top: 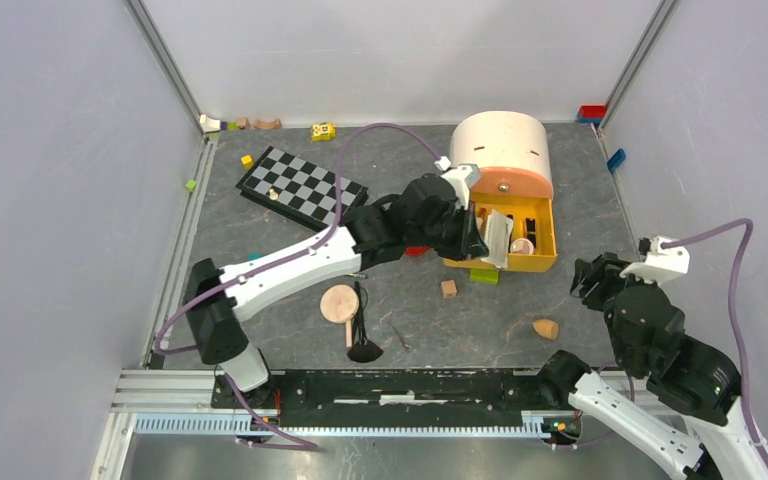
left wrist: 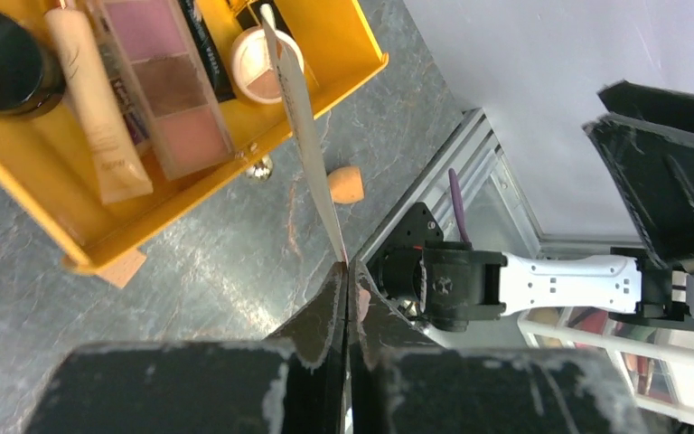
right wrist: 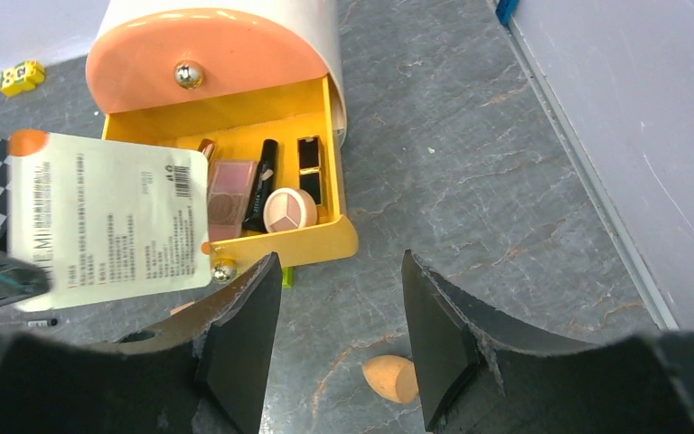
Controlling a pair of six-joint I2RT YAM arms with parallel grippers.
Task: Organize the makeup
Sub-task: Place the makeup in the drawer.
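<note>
My left gripper (left wrist: 348, 268) is shut on the edge of a flat white makeup packet (right wrist: 108, 217) with printed text. It holds the packet on edge over the open yellow drawer (top: 545, 262). Inside the drawer lie a pink palette (left wrist: 170, 86), a cream tube (left wrist: 95, 99), a round compact (right wrist: 290, 209) and black sticks. My right gripper (right wrist: 340, 259) stands open above the floor, with nothing between its fingers. An orange teardrop sponge (right wrist: 392, 377) lies just below it. On the floor at the near left lie a round pale wooden paddle and a black brush (top: 362, 335).
The drawer belongs to a round cream organiser (top: 500, 145) with a peach front. A wooden block (top: 448, 288) and a green block (top: 483, 275) lie before the drawer. A chequered board (top: 300, 185) lies at the back left, and small toys sit along the back wall.
</note>
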